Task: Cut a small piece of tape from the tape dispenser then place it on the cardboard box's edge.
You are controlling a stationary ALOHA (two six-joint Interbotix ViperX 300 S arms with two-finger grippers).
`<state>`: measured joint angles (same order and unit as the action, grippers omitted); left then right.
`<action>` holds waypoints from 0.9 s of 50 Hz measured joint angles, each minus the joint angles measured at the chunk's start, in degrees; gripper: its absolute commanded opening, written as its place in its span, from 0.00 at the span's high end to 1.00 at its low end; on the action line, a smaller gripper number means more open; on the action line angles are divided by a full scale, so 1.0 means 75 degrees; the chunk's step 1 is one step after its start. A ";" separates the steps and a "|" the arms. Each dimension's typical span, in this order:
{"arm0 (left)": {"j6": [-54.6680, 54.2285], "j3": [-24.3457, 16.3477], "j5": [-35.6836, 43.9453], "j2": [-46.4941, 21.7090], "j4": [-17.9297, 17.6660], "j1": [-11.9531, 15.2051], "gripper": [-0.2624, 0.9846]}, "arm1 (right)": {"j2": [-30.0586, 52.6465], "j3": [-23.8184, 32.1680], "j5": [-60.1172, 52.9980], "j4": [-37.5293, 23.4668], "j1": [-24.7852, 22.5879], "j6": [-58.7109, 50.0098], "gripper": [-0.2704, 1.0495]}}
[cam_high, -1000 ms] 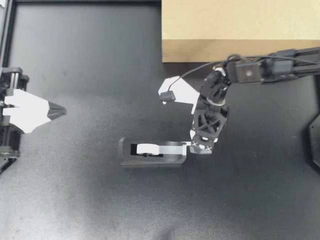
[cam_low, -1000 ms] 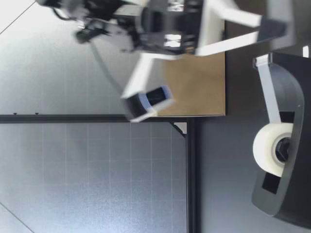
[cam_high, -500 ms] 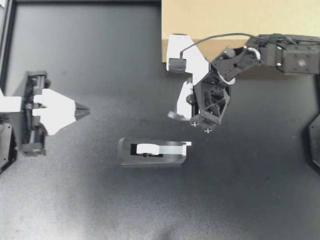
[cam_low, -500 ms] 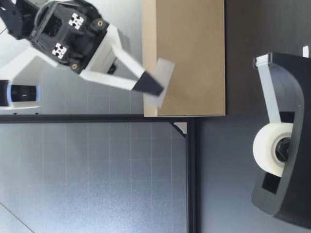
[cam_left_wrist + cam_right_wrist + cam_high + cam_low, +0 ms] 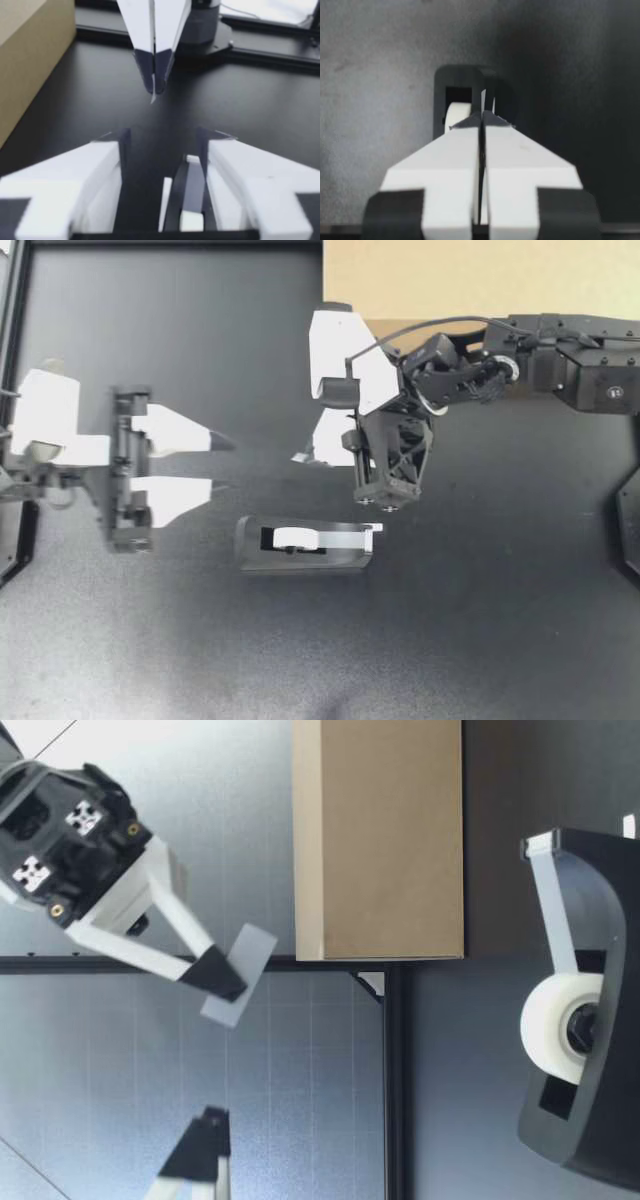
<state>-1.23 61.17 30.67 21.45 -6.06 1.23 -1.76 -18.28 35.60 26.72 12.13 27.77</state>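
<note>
Tape piece: the small pale strip of cut tape (image 5: 252, 952) is pinched at the closed tips of my right gripper (image 5: 303, 456); it hangs in the air, higher than the box top, and touches nothing else.
Right gripper: both fingers are pressed together on the strip, which sticks out past the tips on either side in the low view.
Box: the brown cardboard box (image 5: 470, 280) stands at the far edge of the black table (image 5: 150, 360); the strip is beside its near corner, clear of the edge.
Dispenser: the black tape dispenser (image 5: 305, 546) with its white tape roll (image 5: 552, 1025) sits on the table, on the side of the right gripper's tips away from the box, with loose tape running up to its cutter.
Left gripper: my left gripper (image 5: 220, 464) has its fingers spread and holds nothing; it points toward the right gripper's tips, which lie ahead of its gap with open space between.
In the way: only the left gripper and the box's near corner are near the strip.
</note>
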 measured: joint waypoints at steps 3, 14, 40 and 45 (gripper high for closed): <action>0.0000 -0.0094 0.0152 -0.0164 0.0000 0.0000 0.44 | 0.0047 0.0094 0.0000 0.0000 -0.0012 0.0000 0.87; 0.0000 -0.0305 0.0551 -0.0633 0.0000 0.0000 0.44 | 0.0234 0.0328 0.0012 -0.0012 -0.0082 0.0012 0.87; 0.0000 -0.0563 0.0656 -0.0926 -0.0012 0.0000 0.55 | 0.0375 0.0586 0.0152 -0.0023 -0.0094 0.0000 0.87; 0.0000 -0.0551 0.0727 -0.0938 -0.0012 0.0000 0.66 | 0.0398 0.0586 0.0176 -0.0012 -0.0105 0.0000 0.87</action>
<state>-1.23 57.04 36.12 14.41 -6.15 1.23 1.23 -13.89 36.91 26.63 11.34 27.77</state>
